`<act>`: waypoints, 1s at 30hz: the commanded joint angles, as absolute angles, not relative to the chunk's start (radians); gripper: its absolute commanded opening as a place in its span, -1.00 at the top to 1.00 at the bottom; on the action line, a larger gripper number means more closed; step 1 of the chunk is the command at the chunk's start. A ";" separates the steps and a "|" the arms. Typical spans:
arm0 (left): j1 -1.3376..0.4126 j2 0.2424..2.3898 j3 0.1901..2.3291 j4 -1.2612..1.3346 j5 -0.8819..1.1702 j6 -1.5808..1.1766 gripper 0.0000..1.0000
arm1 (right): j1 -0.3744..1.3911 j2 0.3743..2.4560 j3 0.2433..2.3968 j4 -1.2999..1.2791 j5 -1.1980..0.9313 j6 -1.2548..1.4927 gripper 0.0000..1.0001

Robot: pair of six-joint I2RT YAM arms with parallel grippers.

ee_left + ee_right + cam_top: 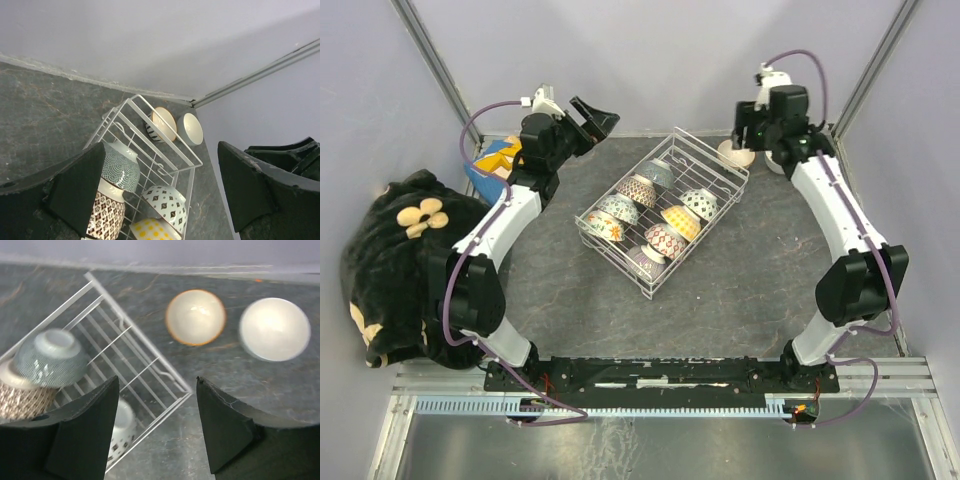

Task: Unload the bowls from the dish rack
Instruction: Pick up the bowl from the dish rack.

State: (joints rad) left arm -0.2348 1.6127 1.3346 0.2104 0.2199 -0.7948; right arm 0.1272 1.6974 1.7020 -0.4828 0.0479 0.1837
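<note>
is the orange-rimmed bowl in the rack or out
Out: the orange-rimmed bowl sits on the table past the rack corner, beside a white bowl, outside the wires.

Left fingers point(75, 192) spread wide; right fingers point(225, 425) apart, pointing forward at a slant.

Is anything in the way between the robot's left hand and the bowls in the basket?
Nothing visible. The open left gripper hangs in the air beside the white wire dish rack, with only dark table between them. The small patterned ceramic bowls sit behind the rack's low wire side, open from above.
</note>
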 commanded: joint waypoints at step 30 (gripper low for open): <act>-0.247 1.614 1.391 0.173 0.258 -0.794 -0.99 | 0.553 1.879 1.613 -0.245 -0.008 -0.323 -0.57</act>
State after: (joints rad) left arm -0.2520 1.6188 1.3529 0.1509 0.2394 -0.7948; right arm 0.5488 1.8671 1.6135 -0.3134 -0.0013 -0.2737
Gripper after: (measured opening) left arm 0.994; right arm 0.784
